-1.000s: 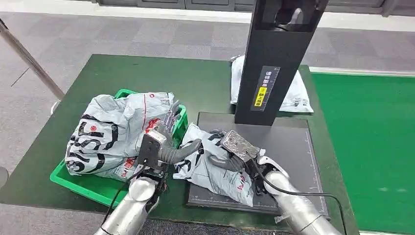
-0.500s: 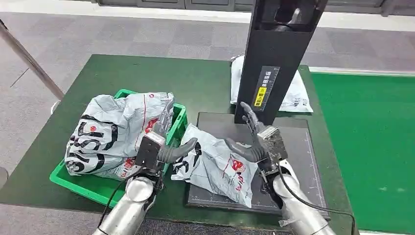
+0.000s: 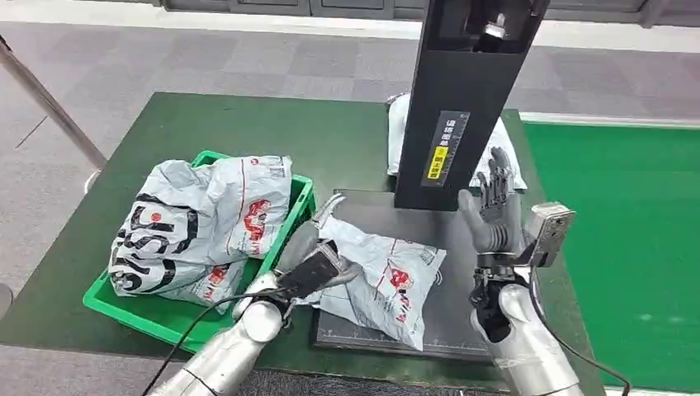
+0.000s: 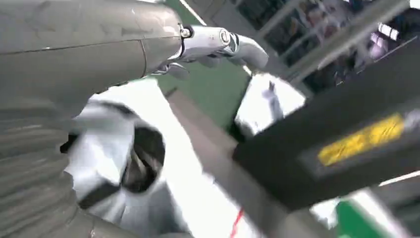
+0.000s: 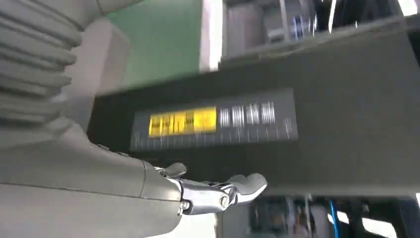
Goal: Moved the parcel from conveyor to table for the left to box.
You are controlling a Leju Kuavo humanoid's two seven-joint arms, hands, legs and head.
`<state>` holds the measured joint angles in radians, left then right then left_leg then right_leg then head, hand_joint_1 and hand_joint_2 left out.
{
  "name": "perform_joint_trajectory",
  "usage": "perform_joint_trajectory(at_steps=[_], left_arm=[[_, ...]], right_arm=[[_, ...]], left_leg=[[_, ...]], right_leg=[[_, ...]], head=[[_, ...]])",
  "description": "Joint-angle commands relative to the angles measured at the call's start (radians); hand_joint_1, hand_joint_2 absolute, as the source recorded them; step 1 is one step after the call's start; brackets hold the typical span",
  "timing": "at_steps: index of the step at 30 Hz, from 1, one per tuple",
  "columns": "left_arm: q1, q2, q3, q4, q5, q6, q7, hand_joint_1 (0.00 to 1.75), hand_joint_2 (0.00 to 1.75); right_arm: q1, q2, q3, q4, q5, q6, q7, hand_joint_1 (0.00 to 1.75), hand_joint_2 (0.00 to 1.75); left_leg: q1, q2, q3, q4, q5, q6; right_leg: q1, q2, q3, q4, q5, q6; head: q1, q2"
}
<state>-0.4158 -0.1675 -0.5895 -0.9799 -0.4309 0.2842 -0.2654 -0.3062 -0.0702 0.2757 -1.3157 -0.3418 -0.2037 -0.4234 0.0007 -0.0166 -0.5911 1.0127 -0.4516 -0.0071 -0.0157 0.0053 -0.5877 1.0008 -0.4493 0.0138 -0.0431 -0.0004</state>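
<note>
Grey plastic parcel point(image 3: 380, 276) lies flat on the dark scanner plate point(image 3: 487, 272) on the green table point(image 3: 248, 132), just right of the green box point(image 3: 186, 322), which already carries a larger grey mailer point(image 3: 194, 223). Another pale parcel point(image 3: 503, 161) sits at the far side behind the black scanner column point(image 3: 458, 99). Right hand point(image 3: 494, 206) is raised above the plate's right part, palm facing sideways, fingers apart, holding nothing, clear of the parcel. Left hand point(image 3: 318, 260) rests at the parcel's near-left edge, between parcel and box; its fingers are open and have not closed on the film. Judgement: the transfer to the table looks complete; the remaining step, the left hand moving the parcel into the box, is not yet done.
</note>
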Motion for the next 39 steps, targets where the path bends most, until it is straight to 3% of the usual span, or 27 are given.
perform_joint_trajectory(at_steps=[1,3,19,23,29,35,39], left_arm=[[-0.191,-0.003,-0.303,0.513,-0.349,-0.067,0.139,1.75,1.75],[-0.215,-0.007,-0.352,0.556,-0.427,-0.076,0.169,1.75,1.75],[-0.223,-0.004,-0.364,0.552,-0.459,-0.096,0.186,1.75,1.75],[-0.219,0.008,-0.290,0.504,-0.417,-0.025,0.148,1.75,1.75],[-0.158,0.048,-0.131,0.265,-0.290,0.187,0.065,1.75,1.75],[-0.081,0.153,0.032,-0.149,-0.205,0.320,0.021,1.75,1.75],[-0.051,0.208,0.134,-0.286,-0.216,0.360,0.009,1.75,1.75]], right_arm=[[0.006,0.021,-0.180,0.052,-0.027,0.017,0.021,0.00,1.75],[0.014,0.022,-0.181,0.052,-0.024,0.033,0.026,0.00,1.75],[0.015,0.024,-0.182,0.053,-0.019,0.038,0.027,0.00,1.75],[0.010,0.020,-0.177,0.076,-0.012,0.062,0.033,0.00,1.75],[0.016,0.022,-0.173,0.076,-0.017,0.063,0.035,0.00,1.75],[0.067,0.018,-0.184,0.023,-0.043,0.030,0.030,0.00,1.75],[0.127,0.015,-0.221,-0.042,-0.061,0.002,0.029,0.00,1.75]], left_leg=[[0.000,-0.001,0.003,-0.002,0.001,-0.001],[0.000,-0.002,0.002,-0.001,0.001,-0.001],[0.000,0.003,0.013,-0.005,0.003,-0.001],[0.000,0.003,0.015,-0.006,0.004,-0.001],[0.001,0.004,0.014,-0.004,0.002,-0.001],[0.002,0.004,0.008,-0.001,0.002,-0.002],[0.002,0.005,0.004,-0.001,0.002,-0.004]], right_leg=[[0.000,-0.002,0.003,-0.002,0.001,-0.001],[0.001,-0.003,0.003,-0.002,0.001,-0.002],[0.000,0.000,0.014,-0.004,0.004,-0.001],[0.001,0.000,0.016,-0.006,0.004,-0.002],[0.001,0.001,0.014,-0.003,0.003,-0.002],[0.002,0.002,0.006,0.000,0.003,-0.003],[0.002,0.003,0.002,0.001,0.002,-0.004]], head=[[-0.001,0.000],[-0.001,0.000],[0.000,0.000],[0.000,0.000],[0.000,0.000],[0.000,0.000],[0.000,0.000]])
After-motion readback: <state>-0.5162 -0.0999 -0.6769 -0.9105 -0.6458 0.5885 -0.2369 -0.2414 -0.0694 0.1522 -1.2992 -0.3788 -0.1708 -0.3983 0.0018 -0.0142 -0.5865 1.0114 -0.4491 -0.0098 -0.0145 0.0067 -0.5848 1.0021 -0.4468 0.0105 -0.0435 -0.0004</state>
